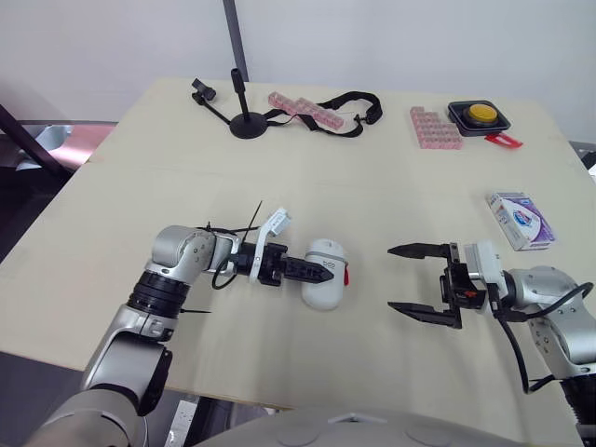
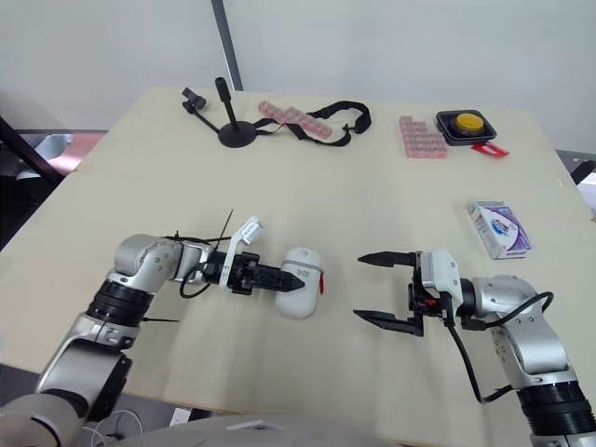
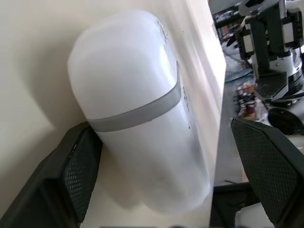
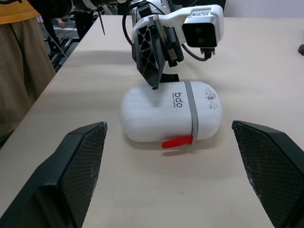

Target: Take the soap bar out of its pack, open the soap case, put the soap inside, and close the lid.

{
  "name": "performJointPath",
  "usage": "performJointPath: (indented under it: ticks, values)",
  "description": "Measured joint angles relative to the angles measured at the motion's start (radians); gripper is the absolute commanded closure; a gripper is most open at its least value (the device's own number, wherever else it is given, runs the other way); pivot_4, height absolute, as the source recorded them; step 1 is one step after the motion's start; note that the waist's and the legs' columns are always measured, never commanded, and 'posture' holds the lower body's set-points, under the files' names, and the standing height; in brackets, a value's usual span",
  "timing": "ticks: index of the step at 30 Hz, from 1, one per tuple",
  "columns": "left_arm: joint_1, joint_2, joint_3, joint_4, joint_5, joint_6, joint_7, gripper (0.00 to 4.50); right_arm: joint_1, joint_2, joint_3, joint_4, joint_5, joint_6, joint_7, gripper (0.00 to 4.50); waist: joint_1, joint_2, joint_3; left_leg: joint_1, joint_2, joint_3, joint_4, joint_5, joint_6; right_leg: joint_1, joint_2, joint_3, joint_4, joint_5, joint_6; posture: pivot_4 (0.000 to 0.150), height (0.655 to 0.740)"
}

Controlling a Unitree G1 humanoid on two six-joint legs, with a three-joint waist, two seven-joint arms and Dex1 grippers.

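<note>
Jaws on my left gripper (image 1: 315,270), lower left of centre in the head view, are straddling the white soap case (image 1: 323,291), part open: one finger is touching its side, the other is standing off. The case is lying closed at bottom centre. To its right, my right gripper (image 1: 393,277) is hanging wide open, holding nothing. The soap pack (image 1: 521,221) is lying at the right edge, well apart.

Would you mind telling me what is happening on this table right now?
The robot's left gripper is open around the white soap case on the table, one finger against it. The right gripper hangs open facing the case, apart from it. The case looks shut, and the soap pack lies untouched near the table's right edge.
</note>
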Motion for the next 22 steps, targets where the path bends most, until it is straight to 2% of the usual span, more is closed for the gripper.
performJointPath:
  ticks: [7, 10, 12, 16, 22]
  values:
    - [0.045, 0.144, -0.028, -0.050, 0.140, -0.288, -0.117, 0.02, -0.005, 0.001, -0.001, 0.034, 0.000, 0.008, -0.013, 0.00, 0.002, 0.001, 0.001, -0.004, 0.000, 0.000, -0.003, 0.000, 0.000, 0.001, 0.004, -0.002, -0.005, 0.000, 0.000, 0.150, 0.7400]
    - [0.111, 0.180, -0.028, -0.075, 0.260, -0.580, -0.178, 0.02, 0.015, 0.004, -0.004, 0.039, -0.001, 0.008, -0.030, 0.00, 0.014, 0.000, 0.001, -0.008, 0.000, -0.001, -0.002, -0.002, 0.002, 0.000, 0.004, -0.008, -0.008, 0.000, 0.001, 0.150, 0.7400]
    - [0.156, 0.178, -0.014, -0.075, 0.324, -0.763, -0.189, 0.02, 0.025, 0.015, -0.010, 0.042, -0.005, -0.006, -0.046, 0.00, 0.022, 0.000, 0.001, -0.009, 0.000, -0.001, -0.002, -0.002, 0.002, 0.000, 0.003, -0.011, -0.008, 0.000, 0.001, 0.150, 0.7400]
    - [0.244, 0.134, 0.060, -0.080, 0.364, -0.991, -0.156, 0.02, 0.064, 0.025, -0.035, 0.069, -0.022, -0.043, -0.079, 0.00, 0.028, 0.000, 0.001, -0.014, 0.000, -0.003, 0.002, -0.002, 0.003, -0.002, 0.001, -0.015, -0.006, -0.001, 0.001, 0.150, 0.7400]
    - [0.383, 0.102, 0.102, -0.114, 0.403, -1.094, -0.074, 0.02, 0.124, 0.046, -0.061, 0.099, -0.040, -0.103, -0.107, 0.00, 0.017, 0.000, 0.001, -0.014, 0.000, -0.003, 0.002, -0.002, 0.003, -0.002, -0.001, -0.016, -0.005, -0.001, 0.002, 0.150, 0.7400]
